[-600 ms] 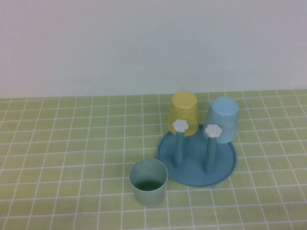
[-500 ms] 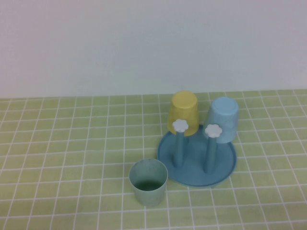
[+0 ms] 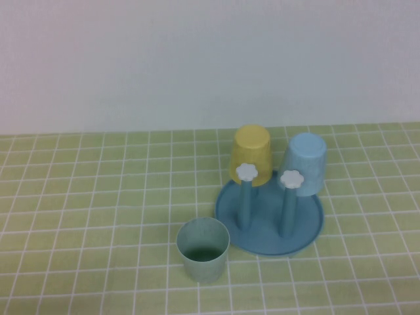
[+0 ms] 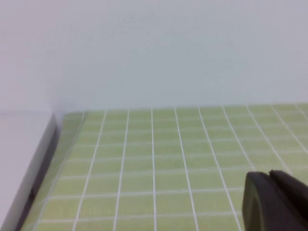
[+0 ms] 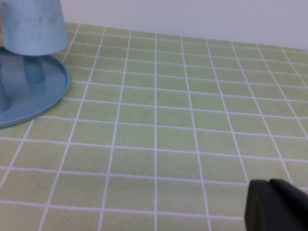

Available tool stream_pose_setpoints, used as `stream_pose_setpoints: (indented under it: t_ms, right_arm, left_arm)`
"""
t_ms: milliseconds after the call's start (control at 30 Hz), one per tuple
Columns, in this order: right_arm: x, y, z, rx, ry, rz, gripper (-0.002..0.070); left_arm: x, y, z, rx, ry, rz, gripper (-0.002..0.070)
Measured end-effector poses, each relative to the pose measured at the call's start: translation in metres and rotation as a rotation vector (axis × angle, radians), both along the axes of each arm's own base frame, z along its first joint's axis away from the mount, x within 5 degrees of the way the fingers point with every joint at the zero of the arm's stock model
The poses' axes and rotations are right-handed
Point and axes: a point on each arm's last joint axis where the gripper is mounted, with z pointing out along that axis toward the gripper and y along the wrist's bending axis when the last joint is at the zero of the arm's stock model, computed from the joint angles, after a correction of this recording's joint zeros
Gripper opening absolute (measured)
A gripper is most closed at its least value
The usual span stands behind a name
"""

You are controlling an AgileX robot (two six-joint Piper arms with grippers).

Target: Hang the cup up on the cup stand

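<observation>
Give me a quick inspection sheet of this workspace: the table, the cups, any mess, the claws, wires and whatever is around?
Surface: green tablecloth with a white grid, flat.
Job's things: sage cup upright, mouth up, on the cloth just in front-left of the cup stand; two front pegs with white flower caps are free.
Clutter: yellow cup and light blue cup hang upside down on the back pegs.
Claws: left claw shut, over bare cloth, holding nothing; right claw shut, over cloth to the stand's right, holding nothing. Neither shows in the high view.
Cables: nothing seen.
Surroundings: plain pale wall behind the table.
</observation>
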Motion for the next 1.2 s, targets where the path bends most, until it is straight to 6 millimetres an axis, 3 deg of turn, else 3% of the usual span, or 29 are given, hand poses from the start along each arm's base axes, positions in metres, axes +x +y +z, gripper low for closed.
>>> stream_pose_setpoints:
  t_ms: [200,367,700,1200]
  right_arm:
    - [0.001,0.000,0.002,-0.001,-0.031,-0.003,-0.0001]
    - [0.004,-0.001,0.013,-0.003,-0.171,-0.013,-0.0001]
    - [0.005,-0.002,0.022,-0.061,-0.269,-0.009,-0.0001]
    - [0.006,-0.002,0.025,-0.074,-0.293,-0.007,-0.0001]
  left_arm:
    - [0.000,0.001,0.006,0.008,-0.067,0.008,0.0000]
    - [-0.001,0.002,0.018,0.023,-0.201,0.022,0.0000]
    - [-0.002,0.002,0.022,0.043,-0.238,0.027,0.0000]
    - [-0.004,0.005,0.030,-0.224,-0.336,0.025,0.0000]
